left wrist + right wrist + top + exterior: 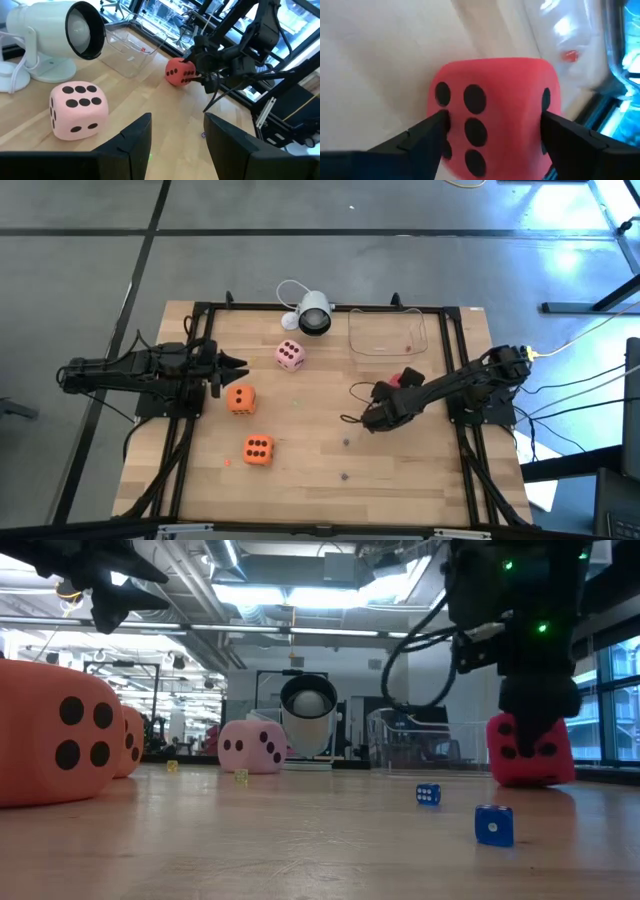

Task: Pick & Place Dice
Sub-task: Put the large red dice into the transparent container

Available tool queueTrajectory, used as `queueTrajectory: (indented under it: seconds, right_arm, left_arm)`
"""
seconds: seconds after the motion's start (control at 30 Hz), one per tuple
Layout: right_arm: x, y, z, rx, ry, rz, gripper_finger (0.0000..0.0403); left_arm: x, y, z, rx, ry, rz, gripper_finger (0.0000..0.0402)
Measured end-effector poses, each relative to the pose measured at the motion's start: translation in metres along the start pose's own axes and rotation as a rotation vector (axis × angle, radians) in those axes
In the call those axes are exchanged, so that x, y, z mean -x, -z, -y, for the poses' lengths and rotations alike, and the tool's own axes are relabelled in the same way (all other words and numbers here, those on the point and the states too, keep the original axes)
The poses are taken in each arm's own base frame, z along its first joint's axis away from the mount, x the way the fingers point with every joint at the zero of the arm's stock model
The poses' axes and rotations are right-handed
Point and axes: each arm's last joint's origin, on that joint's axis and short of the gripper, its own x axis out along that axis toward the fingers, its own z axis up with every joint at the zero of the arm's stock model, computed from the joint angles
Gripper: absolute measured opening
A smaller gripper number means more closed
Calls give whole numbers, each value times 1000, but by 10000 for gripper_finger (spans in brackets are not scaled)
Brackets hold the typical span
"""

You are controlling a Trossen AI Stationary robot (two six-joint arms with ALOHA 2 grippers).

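Your red die [492, 127] sits on the tabletop [320, 480] near its right edge, between the right gripper [492, 135]'s spread fingers; the high view half hides it. Four big dice: one red, one pink [290, 355], two orange [240, 399] [258, 450]. Left gripper [240, 366] hangs unclenched, empty.

On the wooden desk [300, 480], the white round lamp [312, 312] stands at the far edge, with the clear plastic tray [388, 332] to its right. The soft pink die [290, 355] lies just in front of the lamp. Two soft orange dice [240, 399] [258, 449] lie on the left half, one nearer than the other. The soft red die [408, 377] sits right of centre, just before the tray, between the right gripper's [492, 122] fingers.
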Motion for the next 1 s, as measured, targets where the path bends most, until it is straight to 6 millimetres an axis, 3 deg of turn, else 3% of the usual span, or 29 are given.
queueTrajectory:
  seconds: [0.43, 1.0]
  right_arm:
    - [-5, 2, -2, 0, -4, 19, 200]
    - [3, 3, -3, -69, -41, -22, 166]
  left_arm:
    - [0, 0, 0, 26, 2, -1, 175]
    - [0, 0, 0, 53, 2, -1, 175]
